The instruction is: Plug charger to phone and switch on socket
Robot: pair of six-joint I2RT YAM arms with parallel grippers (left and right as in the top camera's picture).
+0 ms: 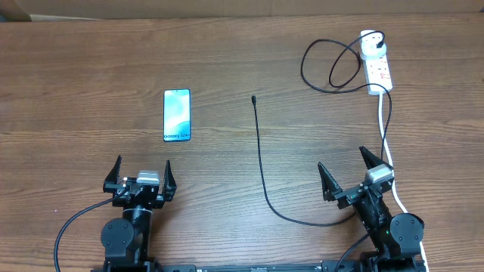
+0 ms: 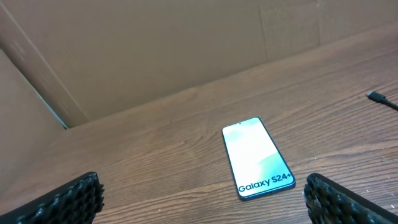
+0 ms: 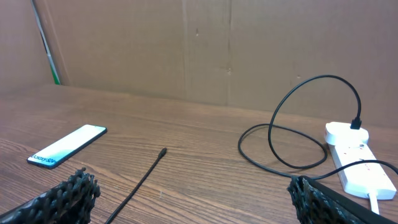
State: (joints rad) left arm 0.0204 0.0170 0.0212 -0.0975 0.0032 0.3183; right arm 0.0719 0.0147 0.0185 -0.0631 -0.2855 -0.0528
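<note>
The phone (image 1: 177, 115) lies flat on the table left of centre, its teal screen lit, text at the near end; it also shows in the left wrist view (image 2: 256, 156) and the right wrist view (image 3: 67, 145). The charger cable (image 1: 261, 166) runs from its black connector tip (image 1: 254, 98) down toward the right arm, then up in loops to the white plug adapter (image 1: 370, 37) seated in the socket strip (image 1: 379, 71). The tip also shows in the right wrist view (image 3: 162, 151). My left gripper (image 1: 141, 175) is open, near of the phone. My right gripper (image 1: 349, 172) is open, right of the cable.
Brown cardboard walls (image 3: 186, 50) stand behind the table. The power strip's white cord (image 1: 389, 162) runs down the right side past my right arm. The cable loops (image 3: 292, 134) lie beside the strip (image 3: 360, 158).
</note>
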